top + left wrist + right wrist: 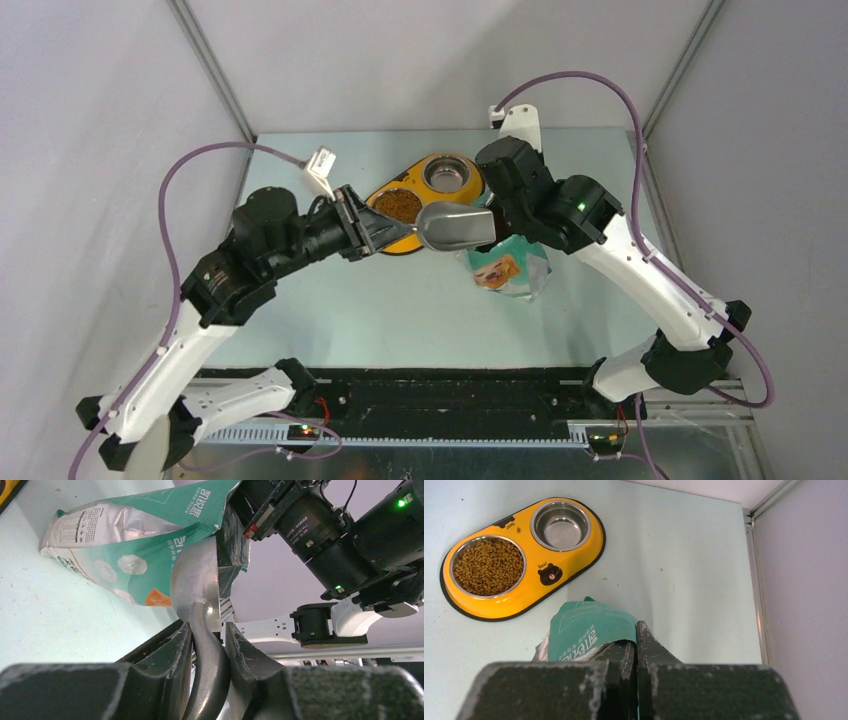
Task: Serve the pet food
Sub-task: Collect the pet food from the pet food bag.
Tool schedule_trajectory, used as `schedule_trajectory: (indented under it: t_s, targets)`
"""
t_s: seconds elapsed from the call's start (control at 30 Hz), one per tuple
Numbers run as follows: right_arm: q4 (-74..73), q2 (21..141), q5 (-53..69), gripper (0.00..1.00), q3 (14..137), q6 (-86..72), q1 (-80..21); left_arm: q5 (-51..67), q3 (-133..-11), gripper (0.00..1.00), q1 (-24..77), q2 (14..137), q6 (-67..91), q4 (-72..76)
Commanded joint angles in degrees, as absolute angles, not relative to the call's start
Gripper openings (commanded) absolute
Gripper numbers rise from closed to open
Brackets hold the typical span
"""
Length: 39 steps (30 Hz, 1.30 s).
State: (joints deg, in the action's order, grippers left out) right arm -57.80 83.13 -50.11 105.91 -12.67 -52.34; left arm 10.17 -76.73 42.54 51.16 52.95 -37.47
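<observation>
From above, two arms meet over a pale table [400, 310] that carries one yellow feeder [408, 240] with two steel bowls. The pet food [398, 205] fills the left bowl, and the right bowl [448, 175] shows bare metal. One grey scoop [458, 226] hangs beside the feeder, and one teal bag [510, 270] stands just right of it. In the left wrist view, the left jaws stand narrow, clamped on the scoop's [195, 580] handle, with its cup right at the bag's [140, 545] open mouth. In the right wrist view, the right jaws are pinched together on the bag's [589, 630] top edge. Beyond them the feeder [531, 587] lies on the table [674, 555], with the pet food [488, 567] in one bowl and the other bowl [560, 526] shiny.
</observation>
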Motion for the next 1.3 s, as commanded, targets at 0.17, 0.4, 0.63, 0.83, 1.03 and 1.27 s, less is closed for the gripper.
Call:
schedule_trajectory:
  t_s: [0.17, 0.4, 0.63, 0.83, 1.03, 1.27]
  targets:
    - [-52.33, 80.78, -52.86, 0.00, 109.71, -14.56, -49.31, 2.84, -86.59, 0.00, 47.61, 59.33, 49.20, -39.08]
    - [-47.75, 77.09, -49.87, 0.00, 104.50, -13.46, -46.92, 1.34, -98.57, 0.00, 53.64, 75.50, 46.49, -47.51]
    - [-47.92, 74.82, -52.63, 0.00, 103.35, -11.89, -46.04, -11.65, -104.90, 0.00, 54.14, 80.82, 44.85, -57.28]
    - [-49.00, 72.11, -59.08, 0.00, 104.69, -10.06, -49.75, -26.52, -110.42, 0.00, 52.82, 85.10, 43.38, -67.47]
    - [-51.66, 72.22, -63.19, 0.00, 105.13, -11.26, -56.35, -23.55, -109.44, 0.00, 45.22, 87.59, 41.54, -64.94]
    - [-49.61, 78.38, -65.61, 0.00, 108.29, -15.20, -55.76, -21.72, -120.22, 0.00, 36.96, 95.14, 38.62, -67.08]
